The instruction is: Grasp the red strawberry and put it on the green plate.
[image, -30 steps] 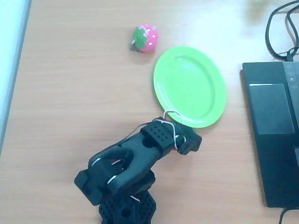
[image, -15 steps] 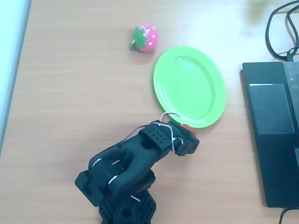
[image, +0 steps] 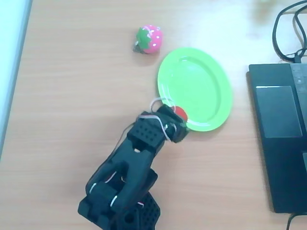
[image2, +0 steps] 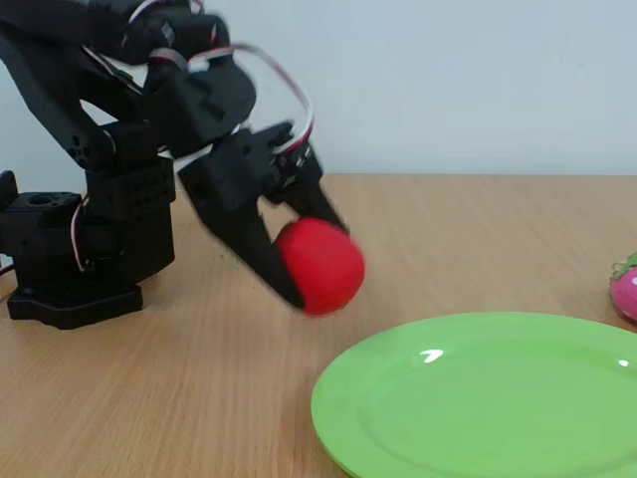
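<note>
Gripping the smooth round red strawberry (image2: 320,266), the black gripper (image2: 299,261) hangs above the wooden table (image2: 149,388).
Overhead, it sits over the lime-green oval plastic plate (image: 201,81)'s near rim.

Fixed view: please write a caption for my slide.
Black gripper holds small smooth red strawberry above the table, beside bright lime-green oval plate.

Seen from above, the small smooth red strawberry (image: 180,112) is half hidden under the black end effector (image: 175,120), so their contact cannot be read there. In the fixed view, the bright lime-green oval plastic plate (image2: 398,383) is cut off by the bottom and right edges. The pink white-dotted strawberry toy (image2: 627,289) shows only as a sliver at the right edge.
</note>
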Controlling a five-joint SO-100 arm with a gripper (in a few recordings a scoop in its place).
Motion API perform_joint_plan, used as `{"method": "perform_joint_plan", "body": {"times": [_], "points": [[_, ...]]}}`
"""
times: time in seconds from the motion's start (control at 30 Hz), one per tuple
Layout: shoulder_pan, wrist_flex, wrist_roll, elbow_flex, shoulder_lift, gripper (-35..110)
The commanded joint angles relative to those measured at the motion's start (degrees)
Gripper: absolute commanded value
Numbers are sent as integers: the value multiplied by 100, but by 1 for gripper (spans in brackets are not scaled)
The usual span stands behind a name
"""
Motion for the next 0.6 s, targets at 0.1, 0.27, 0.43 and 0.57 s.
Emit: {"method": "perform_joint_plan", "body": {"times": [0.1,0.27,0.43,0.57], "points": [[-501,1723,2382,-2865,-1696,25],[-571,1846,3973,-4623,-3278,23],[-536,2057,4939,-5924,-4720,21],[-510,1960,5317,-6513,-5757,18]]}}
